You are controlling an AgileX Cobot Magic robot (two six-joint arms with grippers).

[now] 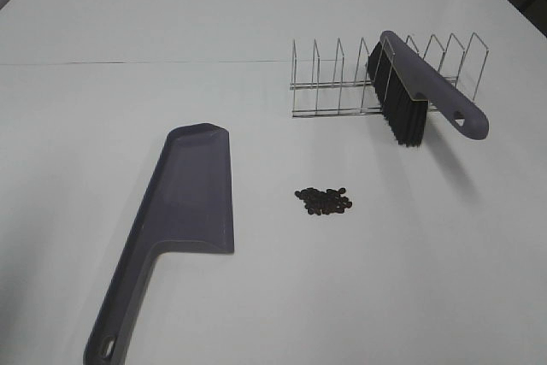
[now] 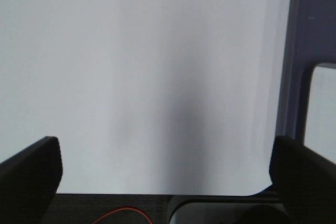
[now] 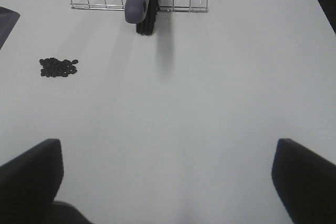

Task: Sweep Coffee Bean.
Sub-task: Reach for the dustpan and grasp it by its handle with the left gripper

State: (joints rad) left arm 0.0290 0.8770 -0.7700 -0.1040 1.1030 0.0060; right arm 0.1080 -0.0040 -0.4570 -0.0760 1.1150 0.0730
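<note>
Inspecting from above, found beans heaped at centre of table, apart from dustpan toward near left corner and brush propped in rack behind. Noted left gripper and right gripper spread wide, empty.

Coffee bean heap on table between dustpan and brush leaning in wire rack
</note>
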